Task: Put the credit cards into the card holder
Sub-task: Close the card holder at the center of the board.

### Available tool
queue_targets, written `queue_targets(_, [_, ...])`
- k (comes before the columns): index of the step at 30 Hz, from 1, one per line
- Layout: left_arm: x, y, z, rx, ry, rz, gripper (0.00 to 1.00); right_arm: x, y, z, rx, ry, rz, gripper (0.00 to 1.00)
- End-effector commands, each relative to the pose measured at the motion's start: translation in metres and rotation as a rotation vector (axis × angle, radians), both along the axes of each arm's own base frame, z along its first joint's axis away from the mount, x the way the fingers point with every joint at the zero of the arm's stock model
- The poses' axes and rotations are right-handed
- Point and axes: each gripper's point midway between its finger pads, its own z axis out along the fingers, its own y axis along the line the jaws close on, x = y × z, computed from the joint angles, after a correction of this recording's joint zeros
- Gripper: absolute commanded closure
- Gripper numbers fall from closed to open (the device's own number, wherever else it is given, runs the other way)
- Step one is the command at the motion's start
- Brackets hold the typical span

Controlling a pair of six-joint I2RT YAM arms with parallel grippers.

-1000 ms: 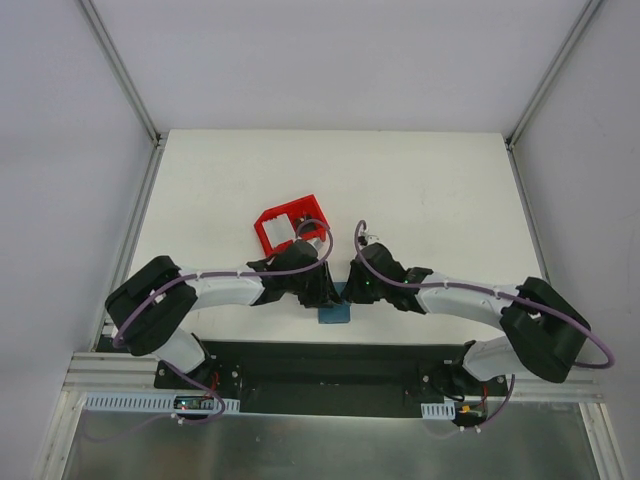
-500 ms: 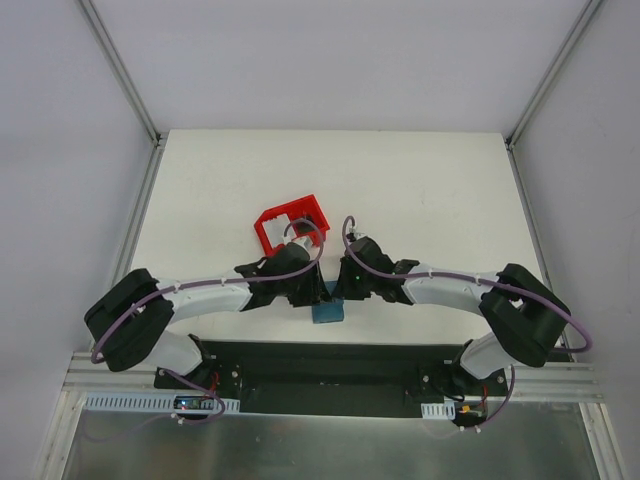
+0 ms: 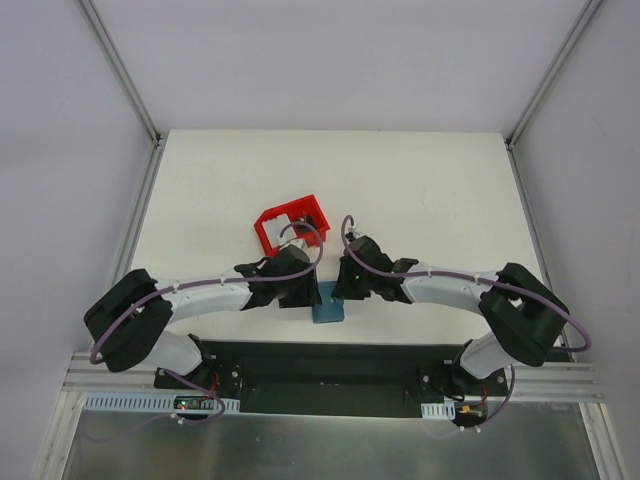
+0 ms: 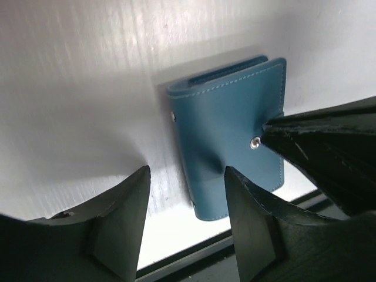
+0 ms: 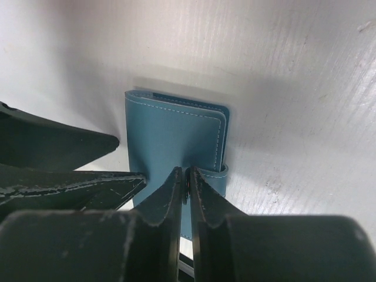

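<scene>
Teal wallet [image 4: 229,153] lies folded shut at the middle of the table's [image 3: 420,190] near edge, between both grippers. The right gripper [image 5: 185,176] has its jaws all but together, tips pressed on the cover by the snap. The left gripper [image 4: 187,179] hangs over it, jaws apart, holding nothing. Just beyond sits a red bin [image 3: 272,232].

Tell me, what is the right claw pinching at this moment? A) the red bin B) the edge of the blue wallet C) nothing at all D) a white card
B: in the right wrist view, the right claw has its two fingers closed tight on the edge of the blue wallet, which lies folded on the table.
</scene>
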Motion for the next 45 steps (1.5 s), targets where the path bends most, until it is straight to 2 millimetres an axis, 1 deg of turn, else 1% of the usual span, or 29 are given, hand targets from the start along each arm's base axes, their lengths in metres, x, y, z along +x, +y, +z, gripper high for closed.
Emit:
queue_targets(1, [0.002,-0.003,-0.004,0.033,0.020,-0.010,0.47,-0.009,-0.012,-0.014,-0.080,0.045,0.021,0.89])
queue_targets(3, [0.004,-0.006,-0.004,0.035,0.020,-0.014,0.47,-0.009,-0.010,-0.013,-0.075,0.045,0.027,0.88])
queue_targets(5, [0.001,-0.012,-0.005,0.022,0.043,-0.035,0.48,-0.009,-0.007,-0.010,-0.061,0.041,0.037,0.86])
queue_targets(8, [0.000,-0.014,-0.009,0.030,0.061,-0.046,0.53,-0.009,-0.003,-0.004,-0.042,0.033,0.046,0.85])
queue_targets(10, [-0.003,-0.013,-0.014,0.037,0.082,-0.047,0.63,-0.008,-0.001,0.001,-0.027,0.024,0.056,0.82])
queue_targets(12, [-0.007,-0.010,-0.020,0.048,0.100,-0.042,0.66,-0.009,0.001,0.006,-0.012,0.015,0.069,0.78])
queue_targets(18, [-0.011,-0.004,-0.029,0.067,0.126,-0.017,0.67,-0.005,0.003,0.038,0.062,-0.061,0.080,0.68])
queue_targets(22, [-0.010,-0.004,-0.030,0.072,0.125,-0.015,0.67,-0.004,0.000,0.062,0.116,-0.120,0.079,0.65])
queue_targets(24, [-0.010,-0.003,-0.030,0.073,0.123,-0.013,0.67,-0.002,-0.005,0.068,0.129,-0.133,0.068,0.65])
queue_targets(25, [-0.011,-0.003,-0.030,0.074,0.123,-0.015,0.67,-0.001,-0.009,0.068,0.130,-0.137,0.053,0.66])
queue_targets(28, [-0.010,-0.003,-0.030,0.075,0.122,-0.010,0.67,0.004,-0.025,0.060,0.111,-0.120,-0.010,0.71])
queue_targets(30, [-0.010,-0.003,-0.030,0.073,0.120,-0.008,0.67,0.004,-0.033,0.050,0.102,-0.084,-0.036,0.79])
queue_targets(31, [-0.011,-0.003,-0.030,0.074,0.121,-0.012,0.67,0.003,-0.033,0.046,0.101,-0.065,-0.036,0.80])
queue_targets(33, [-0.010,-0.003,-0.030,0.073,0.122,-0.013,0.67,0.002,-0.032,0.040,0.098,-0.032,-0.028,0.82])
queue_targets(36, [-0.010,-0.003,-0.030,0.073,0.122,-0.013,0.68,-0.002,-0.024,0.033,0.121,0.008,-0.008,0.84])
queue_targets(39, [-0.010,-0.003,-0.030,0.074,0.121,-0.010,0.68,-0.006,-0.021,0.028,0.135,0.037,-0.008,0.85])
queue_targets(40, [-0.010,-0.003,-0.030,0.072,0.123,-0.008,0.67,-0.004,-0.017,0.028,0.154,0.031,-0.005,0.85])
queue_targets(45, [-0.009,-0.003,-0.030,0.073,0.122,-0.010,0.68,-0.004,-0.015,0.022,0.147,0.041,0.000,0.84])
